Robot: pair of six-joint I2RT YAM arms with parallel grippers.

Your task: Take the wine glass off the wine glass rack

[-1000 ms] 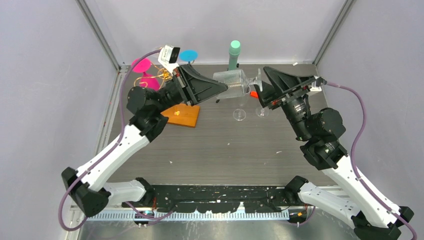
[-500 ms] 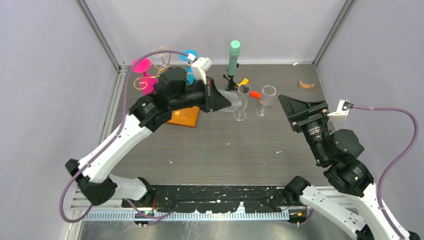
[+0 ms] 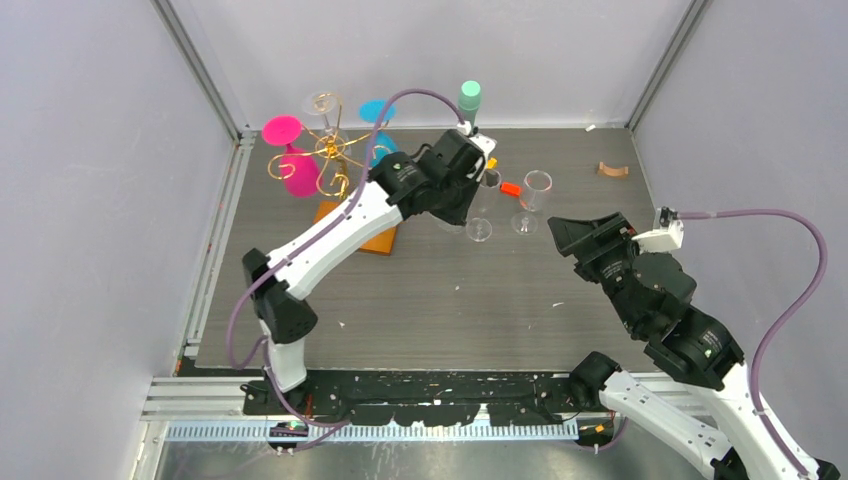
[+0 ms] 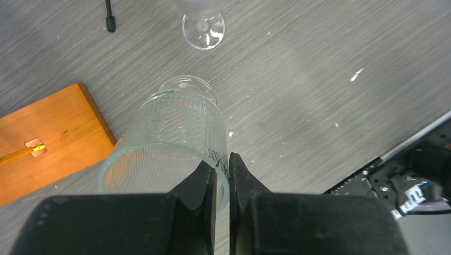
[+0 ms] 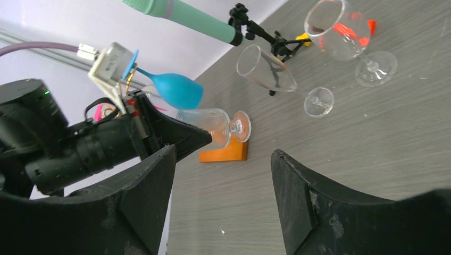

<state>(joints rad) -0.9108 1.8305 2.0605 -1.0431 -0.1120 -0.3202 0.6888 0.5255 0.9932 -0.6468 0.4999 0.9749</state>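
Wine glass (image 4: 178,135) of clear ribbed glass is off the gold wire rack (image 3: 335,150) and held in the air by the left fingers (image 4: 211,178), which are pinched narrowly on its rim, one inside the bowl and one outside.

The left wrist view looks along the glass from rim to foot. It shows the grey wood-grain surface (image 4: 298,79) below the glass and the rack's flat orange-brown wooden base (image 4: 48,138) just to its left. The round foot of another clear glass (image 4: 202,31) stands beyond.

The right wrist view gives the side profile. There the held glass lies roughly level, its stem and foot pointing away from the left fingers, with the foot seen in front of the wooden base. The same view shows the right fingers (image 5: 149,186) spread wide with nothing between them, well apart from the glass.

From the top camera the left arm covers most of the held glass, so the grip cannot be read there. That view alone shows the whole rack, which carries one pink glass (image 3: 285,130), a teal glass (image 3: 376,110) and one clear glass (image 3: 322,103). It also shows the mint-green cylinder on a black tripod (image 3: 469,97) at the back. A second clear stemmed glass (image 3: 537,185) stands upright to the right of the left fingers.
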